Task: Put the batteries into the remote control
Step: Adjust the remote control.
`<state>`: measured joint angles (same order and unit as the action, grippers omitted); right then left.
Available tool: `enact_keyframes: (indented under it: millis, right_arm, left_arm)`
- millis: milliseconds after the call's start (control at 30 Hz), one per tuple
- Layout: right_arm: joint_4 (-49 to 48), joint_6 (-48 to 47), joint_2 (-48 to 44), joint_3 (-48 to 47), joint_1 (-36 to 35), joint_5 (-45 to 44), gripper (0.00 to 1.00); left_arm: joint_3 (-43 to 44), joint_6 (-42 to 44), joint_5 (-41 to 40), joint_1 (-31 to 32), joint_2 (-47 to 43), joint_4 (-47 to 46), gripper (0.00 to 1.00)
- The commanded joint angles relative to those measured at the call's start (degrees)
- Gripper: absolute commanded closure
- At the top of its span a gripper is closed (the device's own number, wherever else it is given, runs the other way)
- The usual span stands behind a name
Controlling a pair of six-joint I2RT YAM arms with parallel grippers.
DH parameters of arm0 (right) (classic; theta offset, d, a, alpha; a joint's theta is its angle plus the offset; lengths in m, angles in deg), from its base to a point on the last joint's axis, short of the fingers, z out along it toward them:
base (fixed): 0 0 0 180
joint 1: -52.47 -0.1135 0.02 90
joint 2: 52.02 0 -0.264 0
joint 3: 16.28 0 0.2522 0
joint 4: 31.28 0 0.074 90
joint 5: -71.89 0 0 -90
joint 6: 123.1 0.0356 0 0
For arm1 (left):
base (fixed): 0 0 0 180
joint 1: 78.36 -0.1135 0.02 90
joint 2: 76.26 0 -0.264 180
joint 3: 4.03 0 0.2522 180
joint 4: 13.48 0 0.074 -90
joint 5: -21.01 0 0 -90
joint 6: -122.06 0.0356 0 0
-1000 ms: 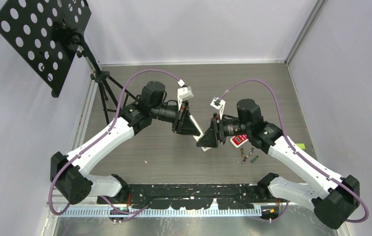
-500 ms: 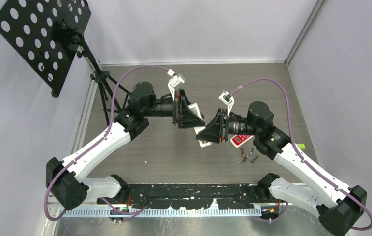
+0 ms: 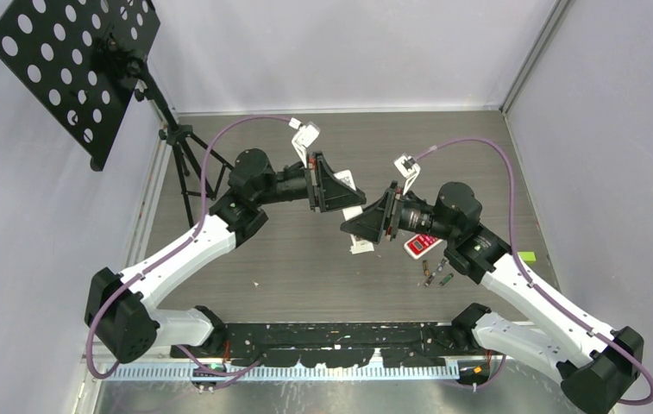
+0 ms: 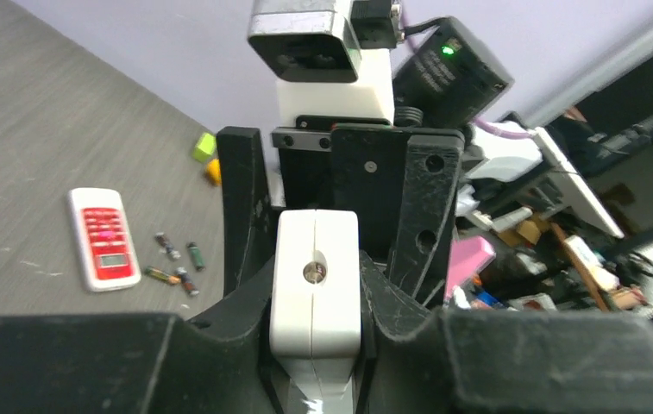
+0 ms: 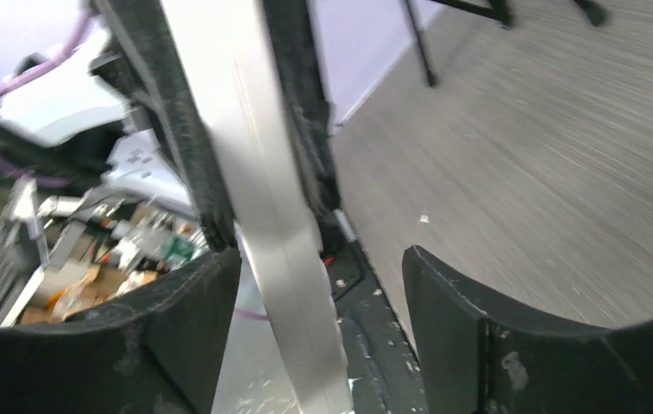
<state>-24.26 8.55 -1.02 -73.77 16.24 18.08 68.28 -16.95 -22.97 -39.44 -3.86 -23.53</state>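
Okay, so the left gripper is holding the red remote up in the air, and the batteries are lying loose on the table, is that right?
Not quite. The left gripper is holding the white remote up in the air, not the red one; the left wrist view shows it clamped between the fingers. The red remote lies on the table, and the batteries do lie loose there, right beside it.

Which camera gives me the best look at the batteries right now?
Left wrist: the batteries appear largest there, four loose ones beside the red remote. Top external shows them as tiny specks by the right arm. Right wrist does not show them.
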Motion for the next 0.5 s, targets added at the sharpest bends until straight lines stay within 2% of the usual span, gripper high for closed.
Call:
enact_keyframes:
  millis: [0, 133, 233, 333, 467]
  right_arm:
    - [15.6, -3.4, -2.6, -3.3, -0.2, -20.1, 0.25]
    - [31.8, -1.9, -2.1, -6.9, -0.2, -34.3, 0.26]
    - [49.5, 7.0, 0.3, -10.1, 0.0, -52.7, 0.3]
    - [64.1, 15.1, 4.5, -12.3, 0.1, -63.2, 0.42]
    - [67.9, 20.0, 6.2, -8.5, 0.3, -66.7, 0.53]
  left_arm:
    - [1.4, 11.7, -11.4, 0.2, -2.2, 12.3, 1.0]
    - [3.2, 20.8, -28.1, 0.2, -2.2, 27.6, 1.0]
    - [4.1, 22.9, -37.1, 0.2, -0.9, 33.5, 1.0]
    - [3.4, 23.3, -37.7, 0.2, -0.1, 34.0, 1.0]
    - [2.1, 22.5, -35.1, 0.2, 1.1, 31.6, 1.0]
